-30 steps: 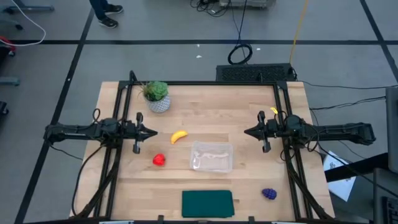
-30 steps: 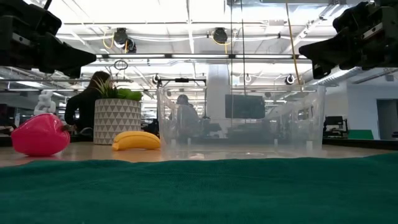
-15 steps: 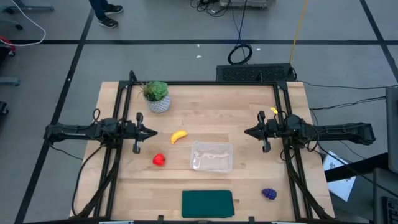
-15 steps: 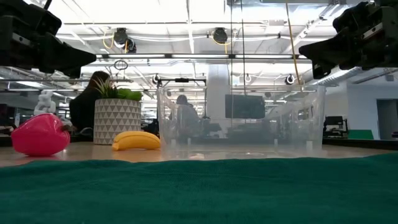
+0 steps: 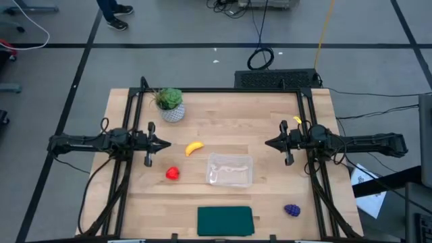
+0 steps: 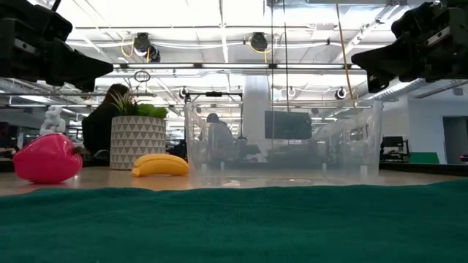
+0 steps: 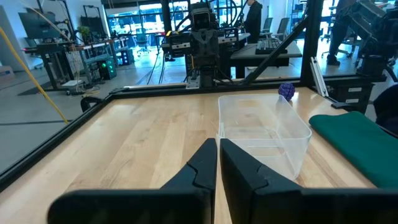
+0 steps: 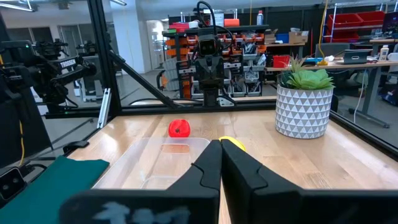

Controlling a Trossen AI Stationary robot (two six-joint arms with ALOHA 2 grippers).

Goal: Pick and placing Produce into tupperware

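Observation:
The yellow banana point(image 5: 194, 148) lies on the wood just left of the table's middle, with the red round fruit point(image 5: 173, 173) nearer the front. The purple grape bunch point(image 5: 291, 210) sits by the near right corner. The clear tupperware point(image 5: 230, 169) stands open at mid-table, with no fruit in it. My left gripper point(image 5: 169, 144) hovers shut over the left side, pointing right, a short way left of the banana. My right gripper point(image 5: 267, 143) hovers shut over the right side, pointing left, above and beyond the tupperware's far right corner.
A potted plant point(image 5: 170, 103) in a patterned pot stands near the far left corner. A dark green mat point(image 5: 225, 221) lies at the near edge. Black frame rails point(image 5: 223, 90) run along the table's far, left and right sides. People show in the room behind the low view.

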